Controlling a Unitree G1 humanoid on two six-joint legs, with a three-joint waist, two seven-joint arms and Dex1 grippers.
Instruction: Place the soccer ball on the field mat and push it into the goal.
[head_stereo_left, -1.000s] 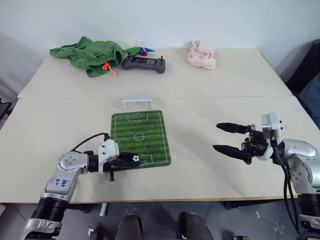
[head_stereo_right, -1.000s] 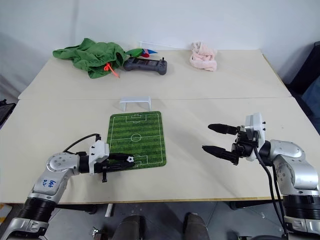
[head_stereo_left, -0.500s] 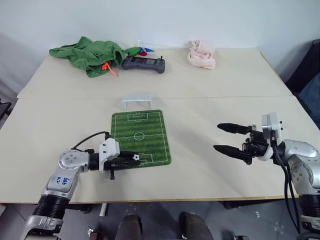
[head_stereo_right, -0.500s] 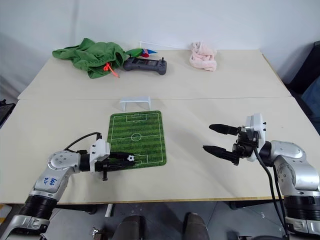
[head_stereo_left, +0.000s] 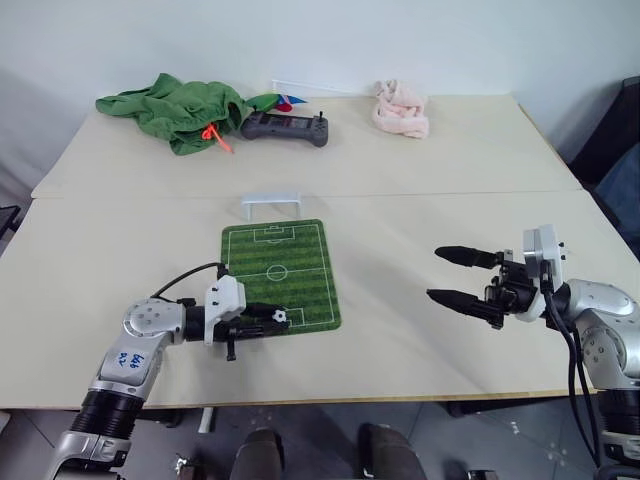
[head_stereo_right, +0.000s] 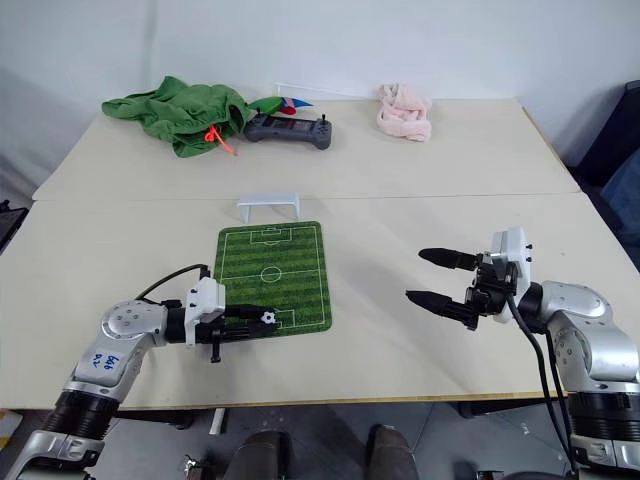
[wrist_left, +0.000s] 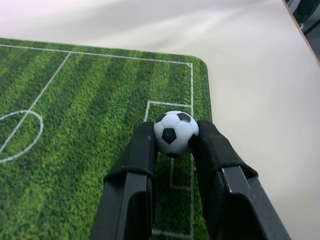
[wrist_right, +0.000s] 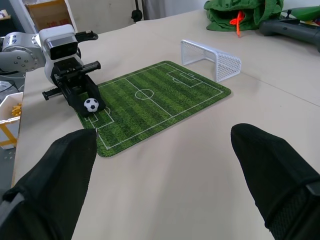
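Observation:
The soccer ball (wrist_left: 175, 133), white with black patches, is pinched between the fingertips of my left gripper (head_stereo_left: 277, 318), which is shut on it. It sits low over the near penalty box of the striped green field mat (head_stereo_left: 280, 262); I cannot tell whether it touches the mat. The small white goal (head_stereo_left: 273, 204) stands just beyond the mat's far short edge. My right gripper (head_stereo_left: 434, 273) hangs open with nothing in it above bare table to the right of the mat, pointing towards it. The right wrist view shows the ball (wrist_right: 91, 104) and goal (wrist_right: 210, 58) too.
Along the far table lie a crumpled green cloth (head_stereo_left: 180, 108), a black controller (head_stereo_left: 287, 126) and a pink cloth (head_stereo_left: 401, 108). A seam (head_stereo_left: 450, 193) runs between the two tables. The table's front edge (head_stereo_left: 330, 400) is close behind both grippers.
My left gripper with the ball has crept slightly to the right over the mat's near end. The right arm has stayed put.

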